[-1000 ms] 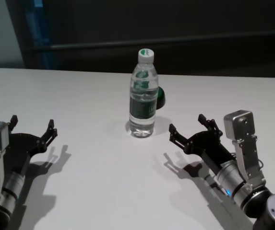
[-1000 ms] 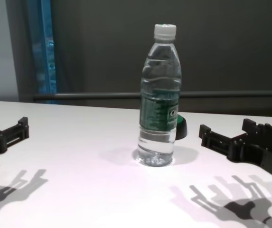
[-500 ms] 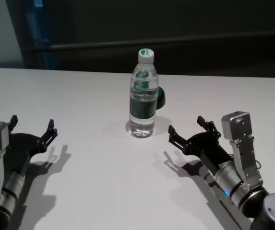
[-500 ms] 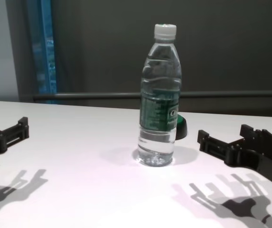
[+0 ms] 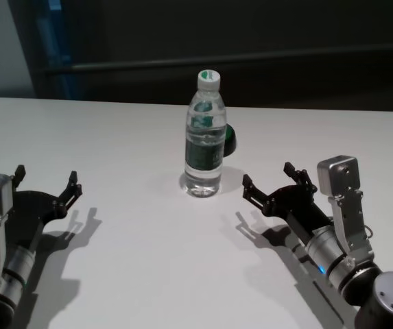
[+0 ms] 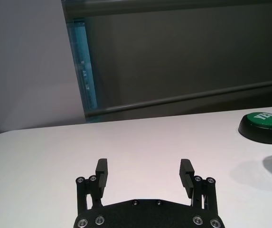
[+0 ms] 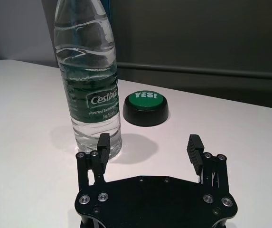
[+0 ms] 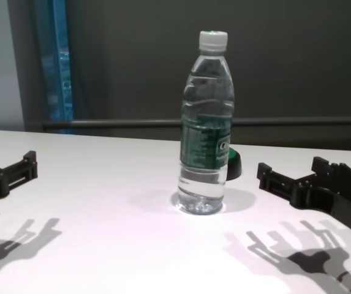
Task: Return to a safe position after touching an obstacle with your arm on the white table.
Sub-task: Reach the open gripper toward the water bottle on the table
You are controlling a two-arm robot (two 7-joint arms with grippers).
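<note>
The obstacle, a clear water bottle (image 5: 204, 147) with a white cap and a green label, stands upright mid-table on the white table (image 5: 148, 260). My right gripper (image 5: 268, 176) hovers low to the bottle's right, open and empty, clearly apart from it. In the right wrist view the bottle (image 7: 89, 90) stands just beyond one side of the open right gripper (image 7: 148, 141). The chest view shows a gap between the bottle (image 8: 204, 141) and the right gripper (image 8: 291, 166). My left gripper (image 5: 47, 175) rests open at the near left, far from the bottle; it is also open (image 6: 144, 166) in its wrist view.
A low green button (image 5: 229, 140) on a black base sits just behind the bottle on its right, marked "YES!" (image 7: 145, 107). A dark wall with a rail runs behind the table's far edge. Bare white tabletop lies between the two arms.
The right gripper dipped slightly half a second ago and is back near its earlier height. The bottle and the left arm have not moved.
</note>
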